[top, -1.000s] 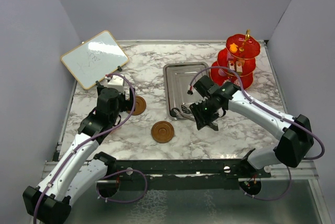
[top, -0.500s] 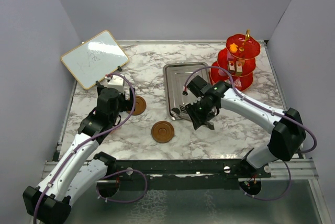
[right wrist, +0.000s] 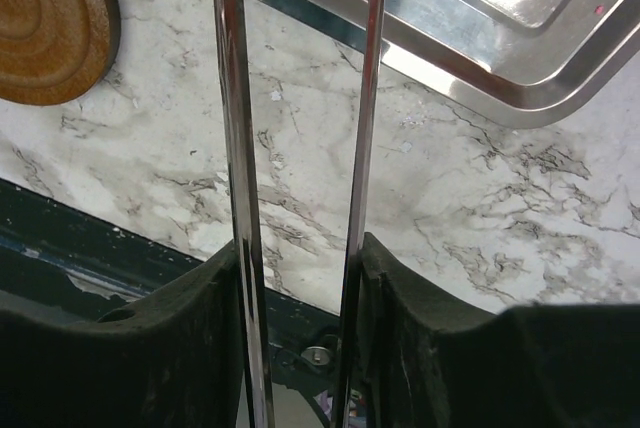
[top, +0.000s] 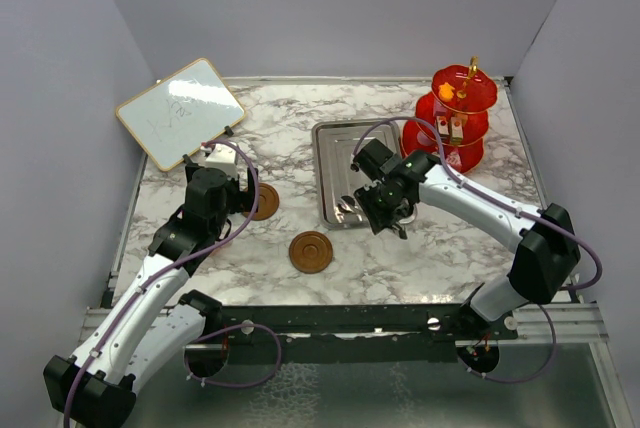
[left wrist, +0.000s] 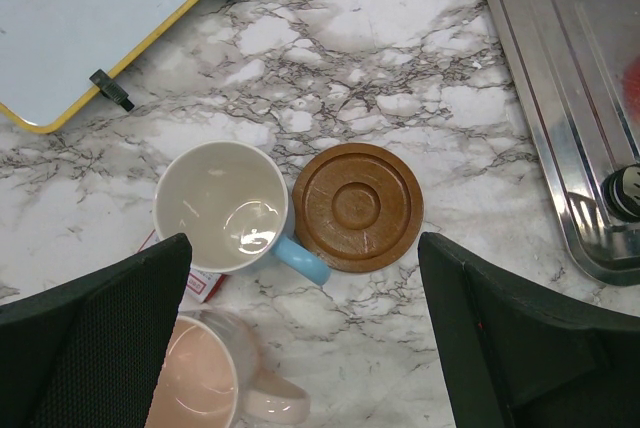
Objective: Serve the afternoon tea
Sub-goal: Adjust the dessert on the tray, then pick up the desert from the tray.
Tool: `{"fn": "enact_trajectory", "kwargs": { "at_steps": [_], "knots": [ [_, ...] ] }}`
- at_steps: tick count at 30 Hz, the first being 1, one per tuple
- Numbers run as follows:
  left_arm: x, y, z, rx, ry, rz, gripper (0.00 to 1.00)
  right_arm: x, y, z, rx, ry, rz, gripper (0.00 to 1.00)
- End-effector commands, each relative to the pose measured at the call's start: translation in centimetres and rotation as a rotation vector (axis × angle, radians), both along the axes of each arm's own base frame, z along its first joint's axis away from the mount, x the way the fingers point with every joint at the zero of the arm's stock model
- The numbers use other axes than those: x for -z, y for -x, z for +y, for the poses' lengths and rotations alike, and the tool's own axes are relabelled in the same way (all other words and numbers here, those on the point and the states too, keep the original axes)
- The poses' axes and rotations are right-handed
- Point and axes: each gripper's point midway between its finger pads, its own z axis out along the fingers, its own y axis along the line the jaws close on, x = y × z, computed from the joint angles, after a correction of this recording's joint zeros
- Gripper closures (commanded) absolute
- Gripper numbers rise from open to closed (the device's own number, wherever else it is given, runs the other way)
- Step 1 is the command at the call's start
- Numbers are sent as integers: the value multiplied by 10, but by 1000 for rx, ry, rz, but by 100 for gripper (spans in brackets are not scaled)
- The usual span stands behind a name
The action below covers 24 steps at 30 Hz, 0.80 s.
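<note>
Right wrist view: the right gripper (right wrist: 300, 278) is partly closed on a pair of metal tongs (right wrist: 230, 148). One steel arm lies against each finger pad, and both arms run forward, away from the hand, out of the top of the picture. Their tips are not visible, so I cannot tell if anything is between them. Below the tongs is the marble table (right wrist: 450, 208). Ahead and to the right is the corner of the steel tray (right wrist: 480, 78), and ahead to the left is a saucer (right wrist: 45, 28).

From above, the dark striped head of the tongs is over the near corner of the tray, just beside this hand. The red three-tier stand (top: 455, 133), with some pieces already on it, is further away beyond the hand.

The left gripper (left wrist: 305, 278) is fully open and holds nothing. Right below it are the blue cup (left wrist: 222, 206), touching a second saucer (left wrist: 358, 206), and the pink cup (left wrist: 195, 388) nearer to the wrist.

I think the step in hand is bringing the tongs over the tray.
</note>
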Motion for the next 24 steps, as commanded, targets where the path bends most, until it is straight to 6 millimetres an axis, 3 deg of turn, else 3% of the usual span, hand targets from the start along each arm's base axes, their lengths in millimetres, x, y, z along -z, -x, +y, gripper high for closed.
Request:
{"fn": "enact_trajectory", "kwargs": {
  "at_steps": [1, 11, 24],
  "knots": [
    [-15, -2, 1, -1, 10, -41, 1, -16, -16, 6, 32, -25, -93, 56],
    [-15, -2, 0, 0, 11, -40, 1, 0, -1, 10, -22, -34, -4, 52],
    [-12, -3, 1, -3, 5, -31, 1, 11, -4, 6, -33, 17, 10, 57]
  ]
}}
